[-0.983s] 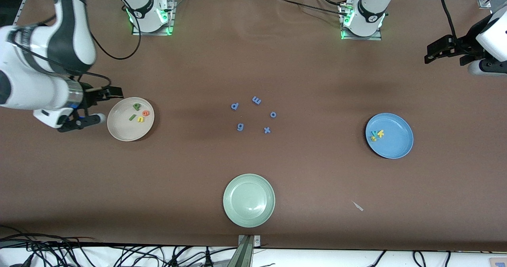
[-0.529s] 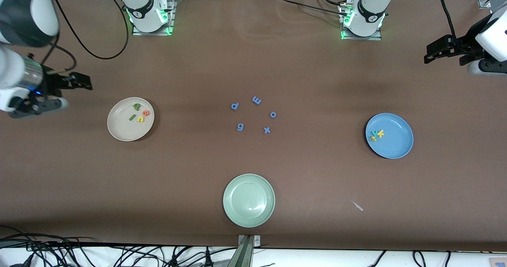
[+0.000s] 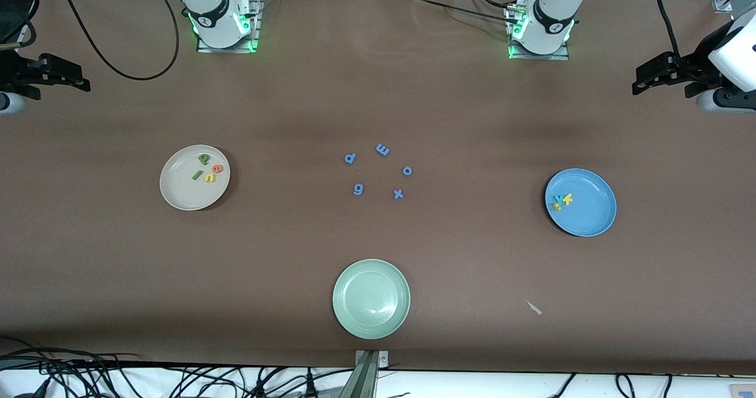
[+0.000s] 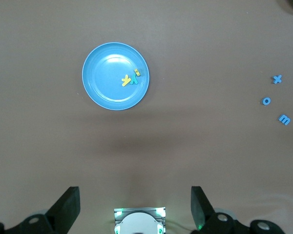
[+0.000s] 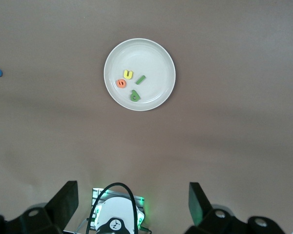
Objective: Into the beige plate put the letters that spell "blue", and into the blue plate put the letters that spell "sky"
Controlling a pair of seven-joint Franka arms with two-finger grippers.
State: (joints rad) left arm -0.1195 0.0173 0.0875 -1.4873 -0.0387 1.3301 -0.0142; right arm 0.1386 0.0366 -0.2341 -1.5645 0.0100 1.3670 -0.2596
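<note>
The beige plate (image 3: 177,191) (image 5: 154,56) holds a green b (image 3: 204,159), a green l (image 3: 196,175), a yellow u (image 3: 209,177) and an orange e (image 3: 217,169). In the blue plate (image 3: 593,212) (image 4: 102,83) lie a yellow k (image 3: 567,198), a teal y (image 3: 557,199) and a yellow s (image 3: 556,206), bunched together. My right gripper (image 3: 56,78) (image 5: 132,207) hangs open and empty, high at the right arm's end of the table. My left gripper (image 3: 661,82) (image 4: 135,209) waits open and empty, high at the left arm's end.
Several all-blue letters lie mid-table: p (image 3: 349,158), m (image 3: 383,149), o (image 3: 407,170), g (image 3: 358,189), x (image 3: 398,194). A pale green plate (image 3: 371,298) sits nearest the front camera. A small white scrap (image 3: 534,307) lies beside it, toward the left arm's end.
My right arm has pulled away from beside the beige plate, out to the table's end, with its gripper staying open. The left arm and all letters have not moved.
</note>
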